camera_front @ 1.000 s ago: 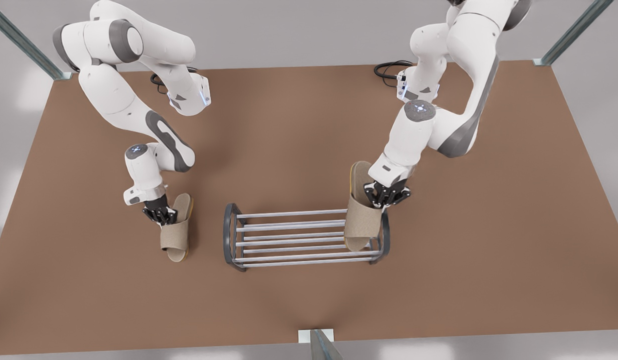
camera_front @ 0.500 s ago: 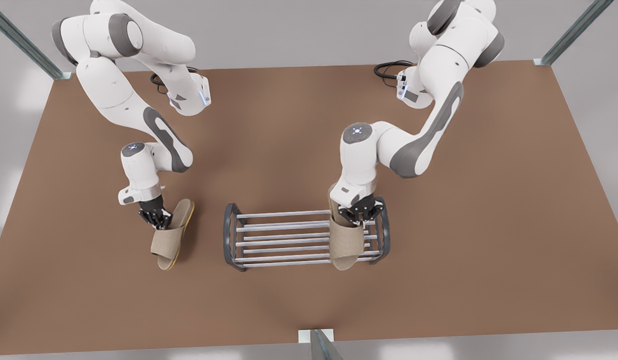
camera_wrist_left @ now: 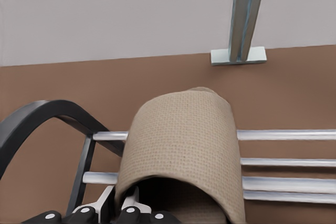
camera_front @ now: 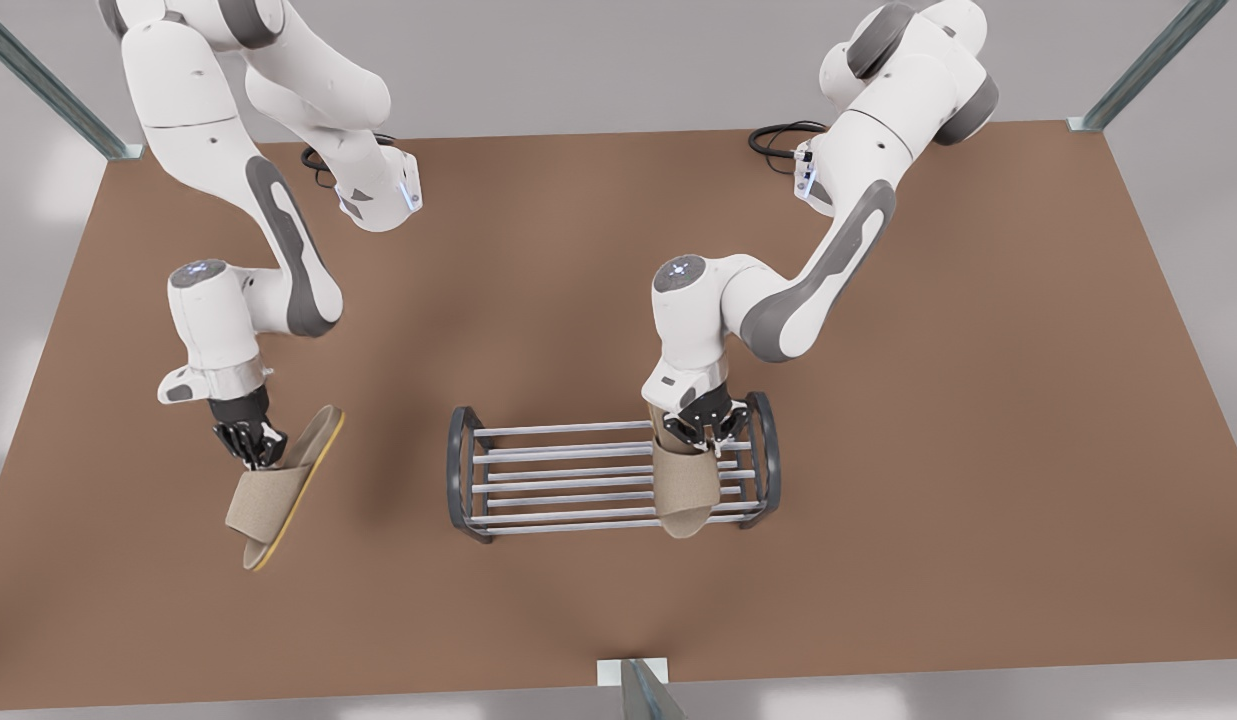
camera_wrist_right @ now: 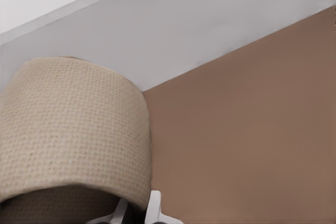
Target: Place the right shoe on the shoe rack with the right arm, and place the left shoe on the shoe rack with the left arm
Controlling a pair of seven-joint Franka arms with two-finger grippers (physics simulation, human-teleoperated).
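The low shoe rack (camera_front: 613, 473) of pale silver rods between dark grey arched end frames stands on the brown bench (camera_front: 978, 450). The left gripper (camera_front: 706, 432) hangs over the rack's end on the front view's right, jaws closed on a beige woven slipper (camera_front: 684, 485) lying across the rods. Well clear of the rack's other end, the right gripper (camera_front: 248, 447) holds a tilted beige woven slipper with a yellow sole edge (camera_front: 276, 490) above the bench, jaws clamped on it.
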